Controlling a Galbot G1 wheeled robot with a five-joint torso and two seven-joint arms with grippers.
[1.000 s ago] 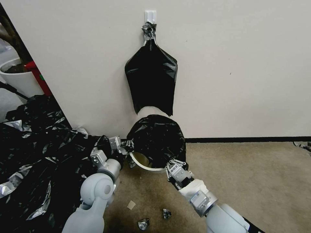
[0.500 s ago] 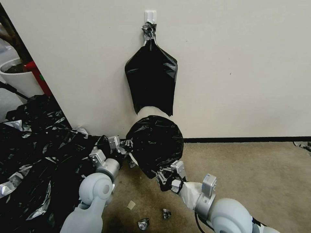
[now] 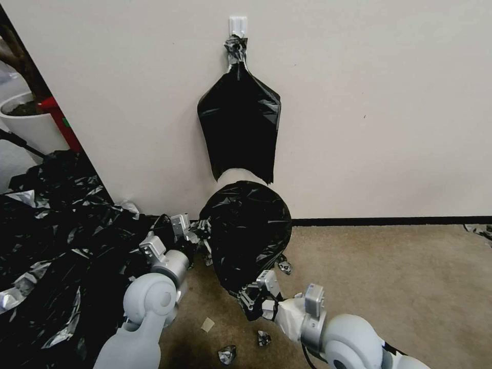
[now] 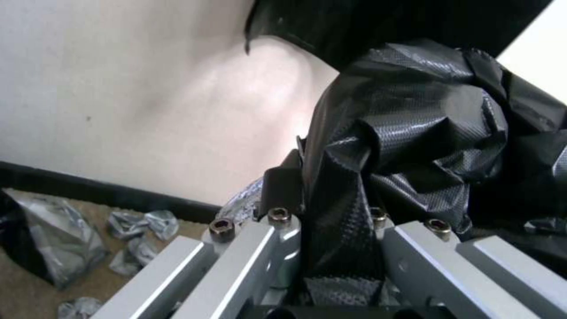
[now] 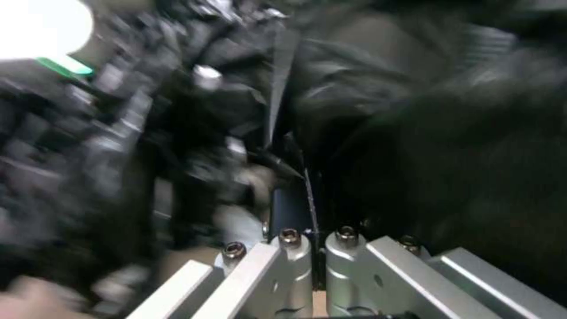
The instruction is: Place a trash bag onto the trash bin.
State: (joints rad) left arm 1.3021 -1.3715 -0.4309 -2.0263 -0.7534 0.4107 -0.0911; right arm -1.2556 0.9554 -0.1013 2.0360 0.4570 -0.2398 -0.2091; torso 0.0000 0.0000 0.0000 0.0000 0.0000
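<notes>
Head view: high, looking forward and down at wall [image 3: 384, 102], carpet floor [image 3: 410, 287] and both arms. Left wrist view: very close, along the left gripper [image 4: 336, 248] toward the trash bag [image 4: 425, 133] and wall base. Right wrist view: very close, along the right gripper [image 5: 316, 257], against the bag's film. Shared by all three views: the trash bag.

Even, soft indoor light falls on the pale wall [image 3: 384, 102], and the straight lines bow slightly toward the head view's edges. The trash bag [image 4: 413, 133] shows sharp white glints on its creases in the left wrist view. The right wrist view is heavily smeared by motion blur, with a blown-out white patch in one corner.
</notes>
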